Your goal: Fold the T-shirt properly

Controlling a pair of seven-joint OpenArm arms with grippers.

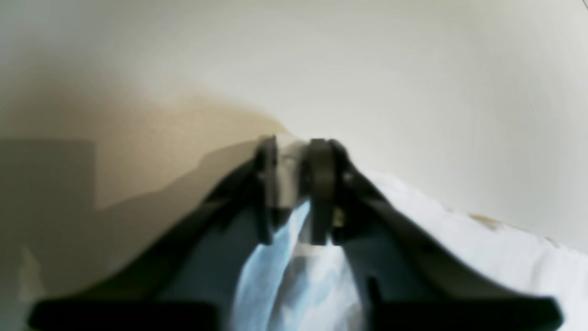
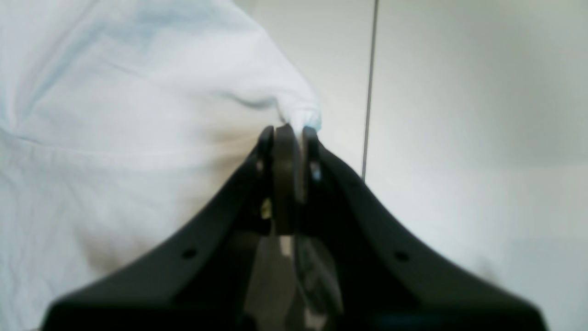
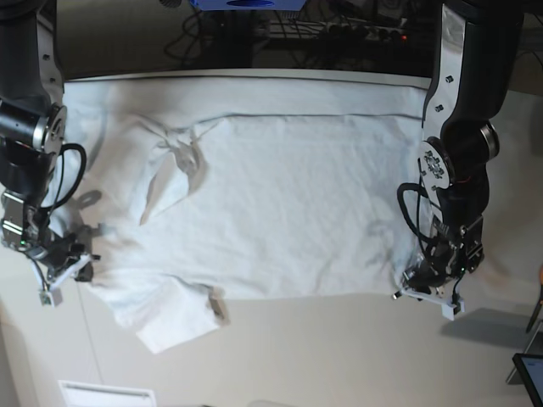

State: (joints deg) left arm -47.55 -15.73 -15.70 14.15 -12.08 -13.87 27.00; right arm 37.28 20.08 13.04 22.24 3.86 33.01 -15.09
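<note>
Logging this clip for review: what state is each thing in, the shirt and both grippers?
T-shirt: spread on the table, wrinkled, not yet folded, one sleeve crumpled.
Left gripper: closing on the T-shirt's edge.
Right gripper: shut on the T-shirt's edge.
Table: bare in front.

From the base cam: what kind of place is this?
Likely a robotics lab bench: two arms work a T-shirt spread on a pale tabletop, with cables and electronics crowding the dark back edge.

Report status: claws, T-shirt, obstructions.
Left claw closing on T-shirt edge. Right claw shut on opposite edge. T-shirt spread flat, unfolded. No obstructions.
</note>
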